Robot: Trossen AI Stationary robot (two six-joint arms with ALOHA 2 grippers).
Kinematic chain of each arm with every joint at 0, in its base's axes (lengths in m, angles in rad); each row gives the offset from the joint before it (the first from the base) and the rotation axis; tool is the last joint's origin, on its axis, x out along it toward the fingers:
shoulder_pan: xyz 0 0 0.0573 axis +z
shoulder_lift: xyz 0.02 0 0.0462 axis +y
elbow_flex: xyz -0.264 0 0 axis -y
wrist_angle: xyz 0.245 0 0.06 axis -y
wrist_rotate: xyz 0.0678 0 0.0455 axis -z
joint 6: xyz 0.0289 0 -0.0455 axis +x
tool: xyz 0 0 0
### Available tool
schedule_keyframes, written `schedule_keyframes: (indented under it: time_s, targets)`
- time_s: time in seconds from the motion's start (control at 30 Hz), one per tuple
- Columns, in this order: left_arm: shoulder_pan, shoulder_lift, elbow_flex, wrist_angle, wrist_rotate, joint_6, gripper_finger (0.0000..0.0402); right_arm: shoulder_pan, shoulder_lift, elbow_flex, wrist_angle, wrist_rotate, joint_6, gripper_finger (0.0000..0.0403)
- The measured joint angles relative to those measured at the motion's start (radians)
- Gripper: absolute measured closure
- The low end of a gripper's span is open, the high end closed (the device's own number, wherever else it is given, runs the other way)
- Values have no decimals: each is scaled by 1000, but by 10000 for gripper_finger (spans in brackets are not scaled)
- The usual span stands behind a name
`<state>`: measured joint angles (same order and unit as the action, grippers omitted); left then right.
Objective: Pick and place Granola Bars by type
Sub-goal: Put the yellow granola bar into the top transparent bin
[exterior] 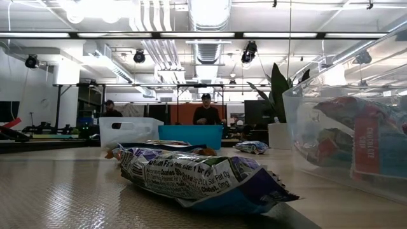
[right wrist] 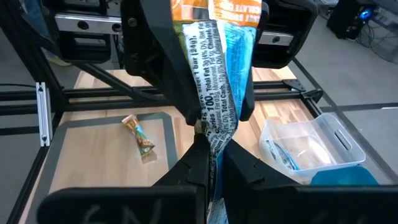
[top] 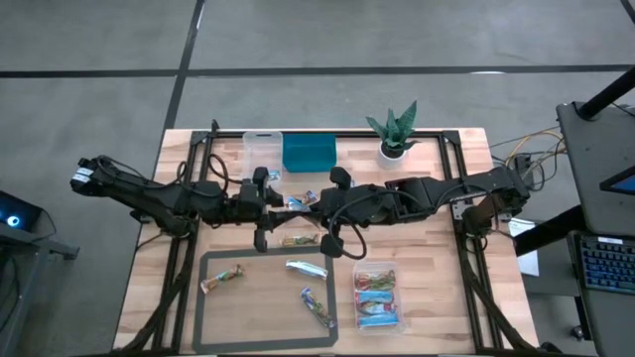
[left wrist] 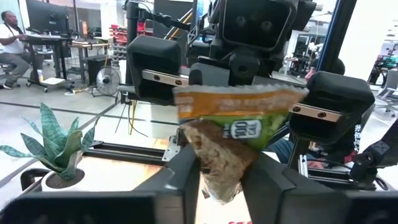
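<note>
One granola bar point(top: 298, 202) hangs between my two grippers above the middle of the table. Its wrapper is orange, green and brown on one face point(left wrist: 236, 118) and blue and white with print on the other point(right wrist: 217, 81). My left gripper point(top: 281, 200) comes from the table's left and my right gripper point(top: 316, 201) from the right, only the right one shut on the bar. Three more bars point(top: 223, 281) point(top: 306, 268) point(top: 317, 307) lie flat on the grey-framed mat point(top: 203, 297), and one point(top: 298, 240) lies at its far edge. My left gripper has the bar's brown end point(left wrist: 219, 177) between its two partly open fingers point(left wrist: 186, 180), coming about level from the table's left. The bar is clear of the table. My right gripper pinches the bar's opposite end, the crimped blue edge point(right wrist: 214, 134), between its shut fingers point(right wrist: 196, 162), slanting slightly down from the table's right.
A clear tub point(top: 377, 297) at the near right holds several bars. A clear tub point(top: 263, 149) with a blue-wrapped bar in it and a teal bin point(top: 309, 152) stand at the far edge, a potted plant point(top: 395, 134) beside them. People sit in the room behind.
</note>
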<state>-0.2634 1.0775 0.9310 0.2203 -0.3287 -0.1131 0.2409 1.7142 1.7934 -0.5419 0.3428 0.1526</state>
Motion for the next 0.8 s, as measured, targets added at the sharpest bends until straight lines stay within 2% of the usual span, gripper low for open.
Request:
schedule_keyframes:
  time_s: [0.13,0.3,0.43,0.57,0.7,0.8]
  targets:
    - [0,0,0,-2,-1,0,354,0,0,-4,1,-2,2,390]
    - [0,0,0,3,-12,0,368,0,0,-4,2,7,-24,380]
    - [1,0,11,6,-34,0,375,2,-3,15,-45,51,-51,340]
    - [9,0,47,-13,-58,25,380,1,-6,89,-185,76,-55,289]
    - [42,-1,101,-138,-58,61,384,2,-6,167,-305,114,-54,246]
    - [98,1,164,-294,-58,91,385,1,-9,213,-406,139,-52,224]
